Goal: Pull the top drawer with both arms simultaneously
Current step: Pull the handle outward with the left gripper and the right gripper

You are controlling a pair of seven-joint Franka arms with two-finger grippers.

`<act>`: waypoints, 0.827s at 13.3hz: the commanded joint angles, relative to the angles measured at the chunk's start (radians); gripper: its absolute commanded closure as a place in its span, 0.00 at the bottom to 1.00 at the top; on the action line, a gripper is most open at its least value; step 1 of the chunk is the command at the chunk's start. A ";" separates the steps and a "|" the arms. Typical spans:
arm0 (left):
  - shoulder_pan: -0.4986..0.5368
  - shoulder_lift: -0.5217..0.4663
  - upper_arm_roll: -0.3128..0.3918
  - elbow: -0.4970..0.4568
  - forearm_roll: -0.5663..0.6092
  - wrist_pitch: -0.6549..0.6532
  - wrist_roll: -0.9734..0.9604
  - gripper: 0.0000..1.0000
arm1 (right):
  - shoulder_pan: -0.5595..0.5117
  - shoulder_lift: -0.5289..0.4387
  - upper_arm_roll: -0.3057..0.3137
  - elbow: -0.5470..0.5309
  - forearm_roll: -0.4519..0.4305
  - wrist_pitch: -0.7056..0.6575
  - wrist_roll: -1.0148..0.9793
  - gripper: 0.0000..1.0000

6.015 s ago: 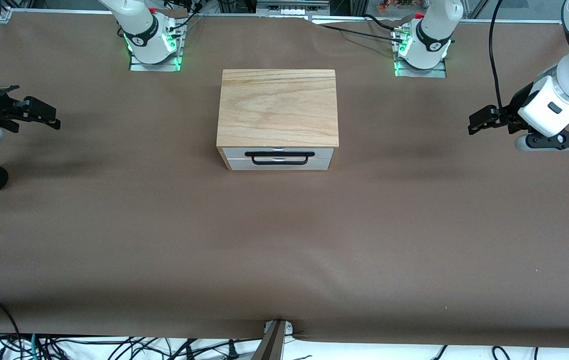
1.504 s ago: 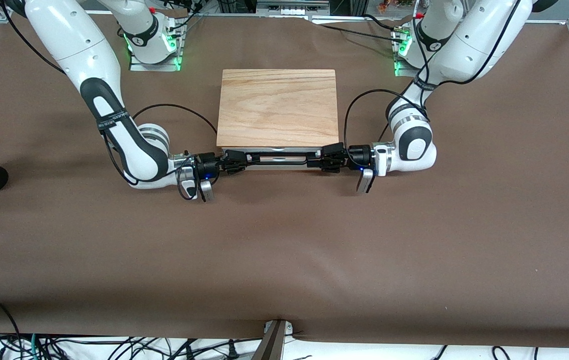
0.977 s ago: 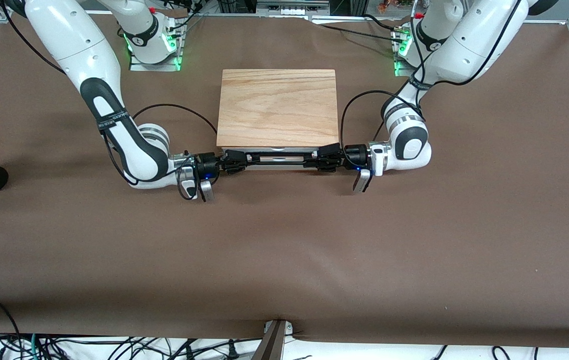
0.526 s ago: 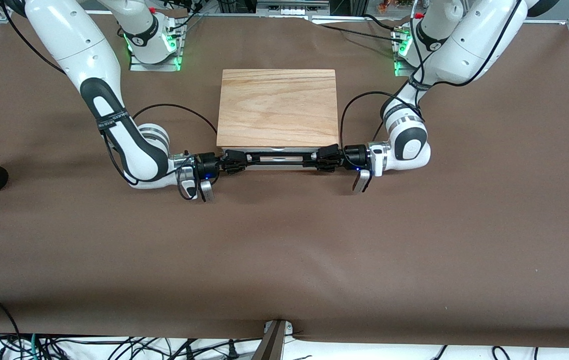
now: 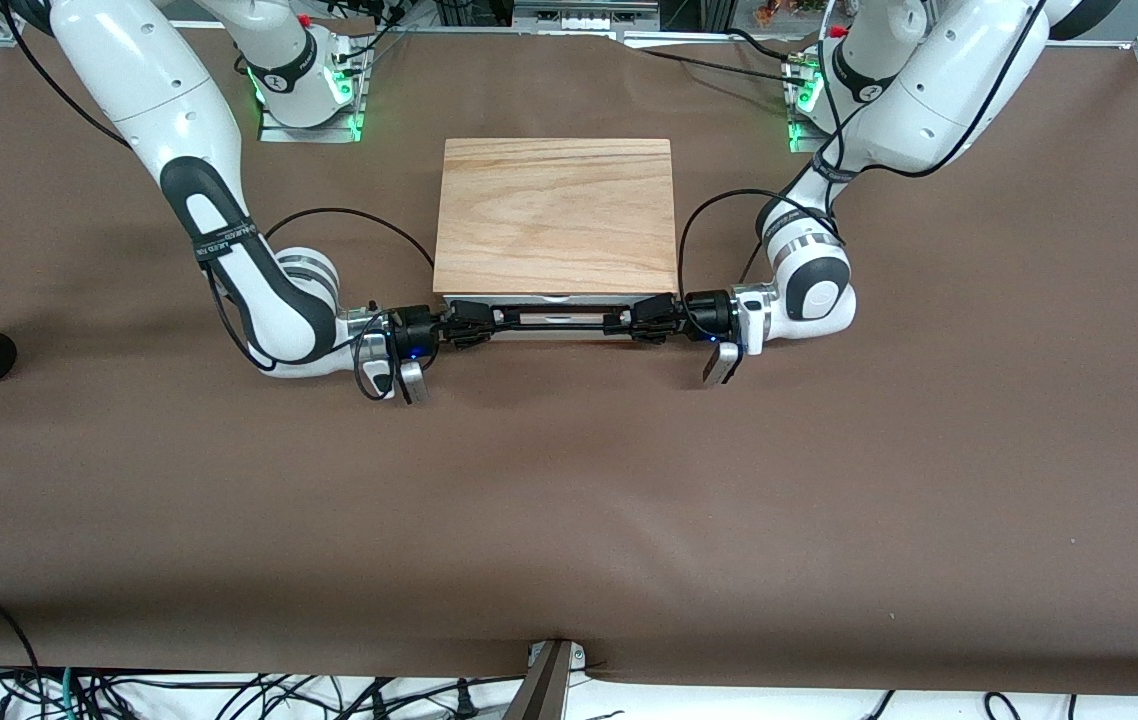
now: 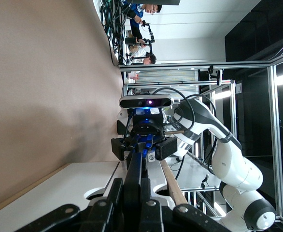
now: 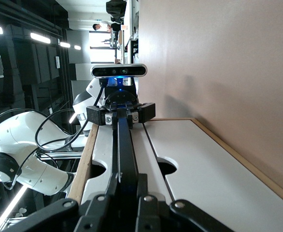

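Note:
The wood-topped cabinet stands in the middle of the table. Its top drawer is closed, with the white front flush under the top. A long black bar handle runs across the front. My right gripper is shut on the handle's end toward the right arm's side, fingers pressed on the bar. My left gripper is shut on the other end, both fingers against the bar. Each wrist view shows its own gripper and the other arm's gripper facing it along the handle.
A lower white drawer front sits under the top one. Brown table cover stretches wide in front of the cabinet. Both forearms lie low over the table beside the cabinet front, and black cables loop from their wrists.
My left gripper came down and across to the handle's end and its fingers closed onto the bar. The right arm also came down and across to grip the handle; the drawer has not moved.

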 commanded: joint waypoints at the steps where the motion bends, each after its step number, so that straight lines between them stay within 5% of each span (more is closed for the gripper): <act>1: -0.029 0.006 -0.011 -0.050 -0.024 -0.002 0.057 1.00 | -0.001 0.009 0.009 0.010 0.039 0.009 0.021 0.96; 11: -0.029 0.008 0.000 -0.042 -0.008 -0.002 0.049 1.00 | -0.002 0.043 0.006 0.088 0.071 0.006 0.053 0.96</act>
